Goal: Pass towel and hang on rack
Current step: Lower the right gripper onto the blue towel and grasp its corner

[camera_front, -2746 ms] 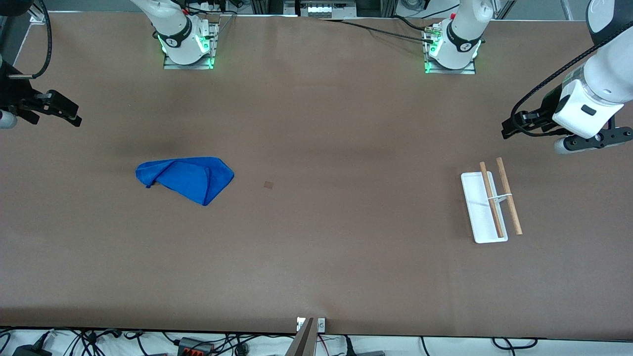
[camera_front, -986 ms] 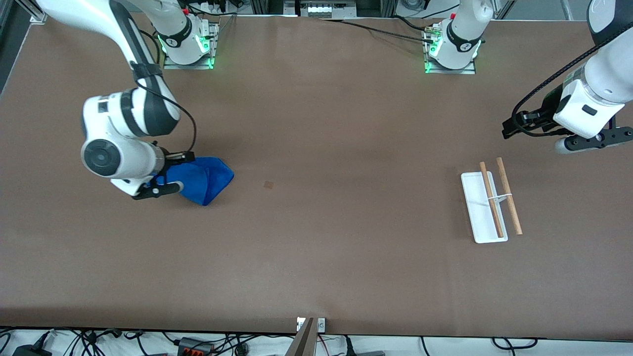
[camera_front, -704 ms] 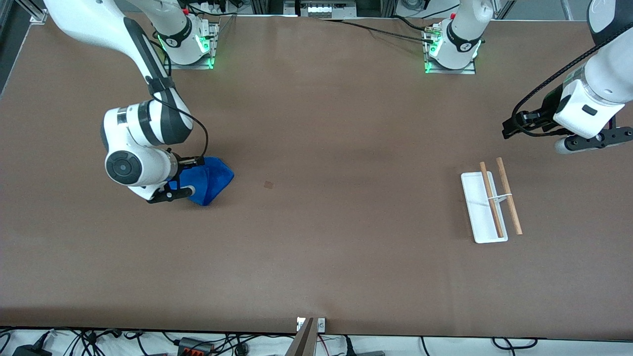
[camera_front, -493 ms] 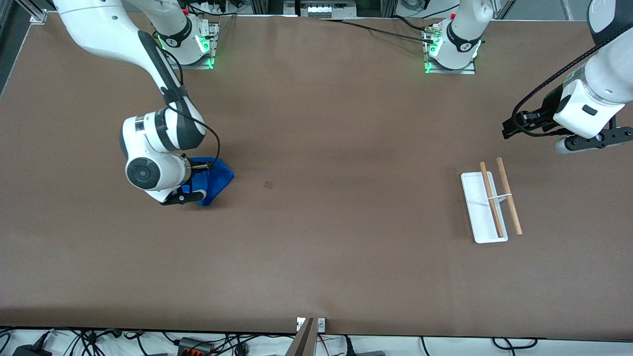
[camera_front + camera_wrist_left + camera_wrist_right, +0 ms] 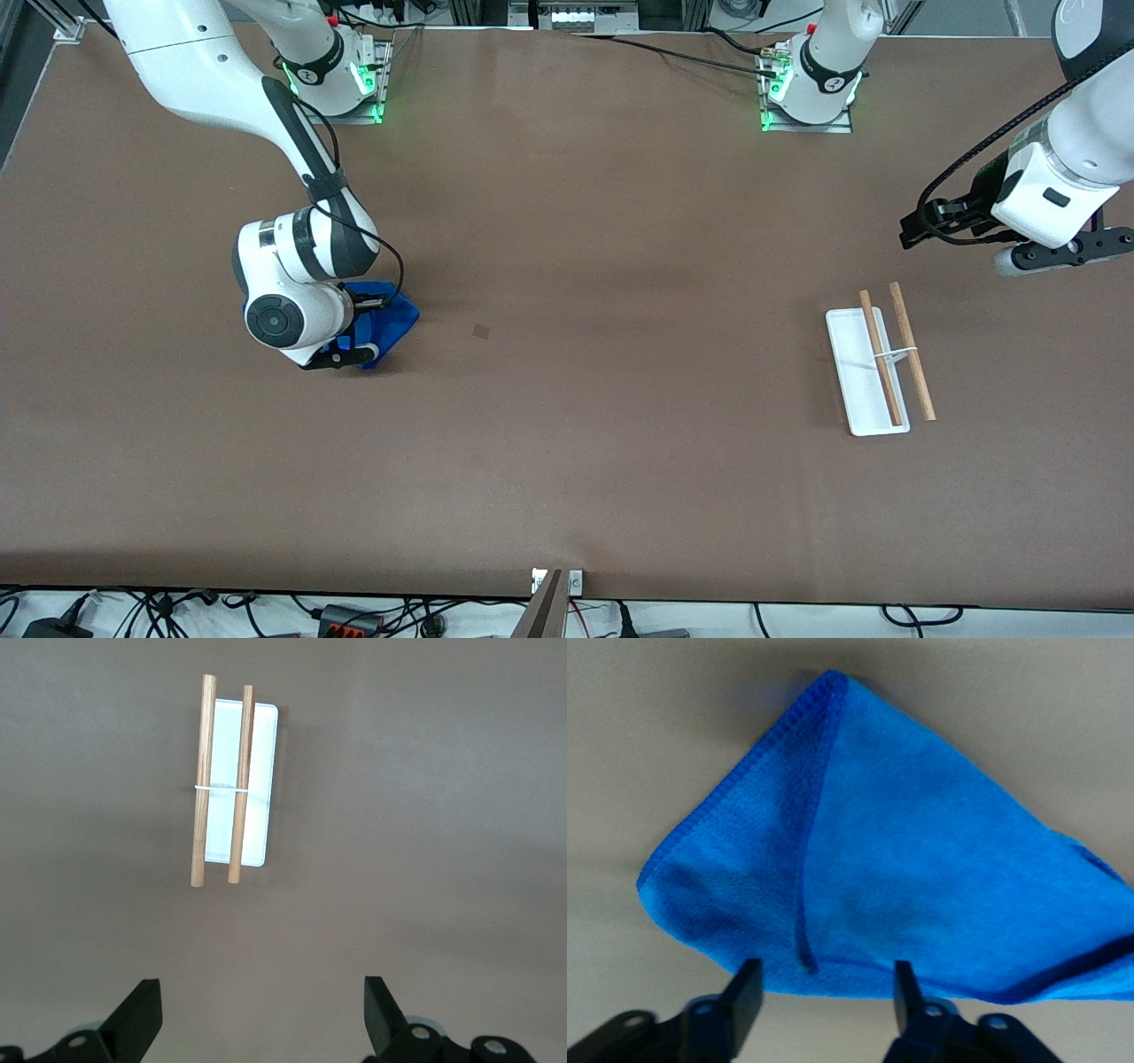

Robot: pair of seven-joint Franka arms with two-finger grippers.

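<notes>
Nearest to us is the rack (image 5: 873, 370), sitting flat toward the left arm's end of the table (image 5: 567, 461). A bit farther back, toward the right arm's end, the towel (image 5: 390, 315) lies crumpled on the table, and our right gripper (image 5: 824, 992) is still just above it, jaws partly apart over its edge, not pinched yet. The left gripper (image 5: 257, 1014) hangs spread wide, waiting in the air just past the rack.
</notes>
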